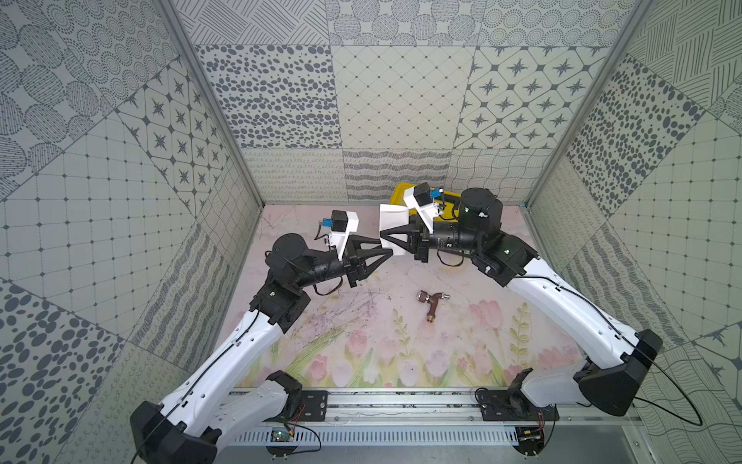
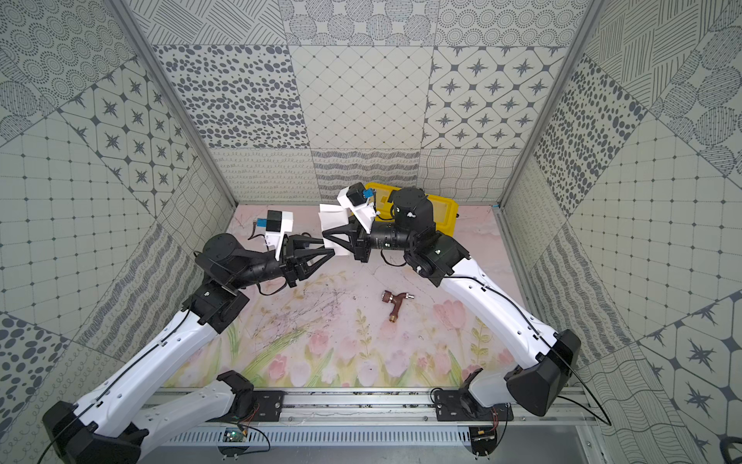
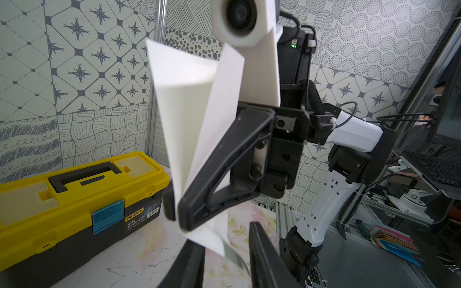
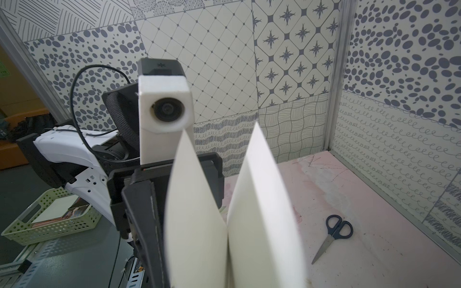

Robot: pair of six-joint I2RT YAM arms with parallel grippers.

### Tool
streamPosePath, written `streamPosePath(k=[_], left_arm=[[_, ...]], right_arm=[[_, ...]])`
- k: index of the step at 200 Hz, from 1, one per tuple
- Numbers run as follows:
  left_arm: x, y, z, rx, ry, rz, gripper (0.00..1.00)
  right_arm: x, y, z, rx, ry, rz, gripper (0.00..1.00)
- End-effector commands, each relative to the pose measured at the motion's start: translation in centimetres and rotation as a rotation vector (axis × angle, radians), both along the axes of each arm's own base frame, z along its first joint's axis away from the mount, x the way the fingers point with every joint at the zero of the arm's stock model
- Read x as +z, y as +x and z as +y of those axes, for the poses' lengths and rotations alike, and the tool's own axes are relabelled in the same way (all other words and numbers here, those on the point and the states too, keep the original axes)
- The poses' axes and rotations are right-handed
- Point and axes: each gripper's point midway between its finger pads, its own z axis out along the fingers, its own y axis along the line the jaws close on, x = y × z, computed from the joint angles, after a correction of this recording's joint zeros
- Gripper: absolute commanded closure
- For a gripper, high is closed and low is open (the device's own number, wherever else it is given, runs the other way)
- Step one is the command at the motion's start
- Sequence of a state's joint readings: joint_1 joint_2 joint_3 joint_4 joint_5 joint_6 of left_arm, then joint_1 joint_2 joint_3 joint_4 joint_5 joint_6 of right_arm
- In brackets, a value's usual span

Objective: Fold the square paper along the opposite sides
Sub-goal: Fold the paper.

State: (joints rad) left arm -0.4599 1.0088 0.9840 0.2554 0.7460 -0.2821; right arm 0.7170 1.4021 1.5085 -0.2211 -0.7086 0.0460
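Both arms meet in the air above the far half of the counter (image 1: 361, 321), near the middle of its far edge. Your right end effector (image 1: 381, 234) is clamped on the paper (image 1: 391, 219), which touches nothing below it. The sheet is bent into an open V: in the right wrist view its two white flaps rise from one crease and stand apart at their free ends. Holding it off the counter probably lets the second arm reach its loose edges.

Your left end effector (image 1: 386, 247) faces the right one, tip to tip. In the left wrist view its two fingers (image 3: 189, 264) stand apart, with the lowest corner of the paper hanging in the gap between them. It grips nothing yet. It seems placed to pinch that corner so that the flaps can be brought together. The fold looks begun but not pressed flat.

A yellow toolbox (image 3: 74, 189) stands at the far edge of the counter, behind the right arm. Its lid is shut and its blue latch is down, so its contents are hidden. Off the counter, the right wrist view shows a pale green basket (image 4: 22, 232) holding a white sheet and something brownish that is too small to make out. A small tap (image 1: 431, 305) lies alone mid-counter.
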Motion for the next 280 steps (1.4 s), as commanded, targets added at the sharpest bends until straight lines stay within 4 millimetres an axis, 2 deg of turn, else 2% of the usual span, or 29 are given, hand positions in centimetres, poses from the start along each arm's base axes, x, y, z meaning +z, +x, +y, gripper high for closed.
streamPosePath(k=[1, 75, 140, 220, 280], left_arm=[[0.9, -0.5, -0.2, -0.009, 0.003, -0.057, 0.69], [0.2, 0.7, 0.1, 0.064, 0.035, -0.044, 0.71], [-0.3, 1.9, 0.0, 0.099, 0.044, -0.014, 0.78], [-0.3, 2.0, 0.1, 0.109, 0.046, -0.016, 0.84], [-0.2, 1.5, 0.0, 0.09, 0.043, -0.02, 1.0]], right_arm=[[1.2, 0.3, -0.1, -0.014, 0.026, -0.028, 0.88], [1.1, 0.1, -0.2, -0.008, 0.025, -0.023, 0.88], [1.1, 0.0, -0.1, 0.0, 0.025, -0.019, 0.88], [1.0, 0.0, 0.0, 0.003, 0.023, -0.016, 0.88], [0.9, 0.1, 0.0, 0.002, 0.021, -0.016, 0.89]])
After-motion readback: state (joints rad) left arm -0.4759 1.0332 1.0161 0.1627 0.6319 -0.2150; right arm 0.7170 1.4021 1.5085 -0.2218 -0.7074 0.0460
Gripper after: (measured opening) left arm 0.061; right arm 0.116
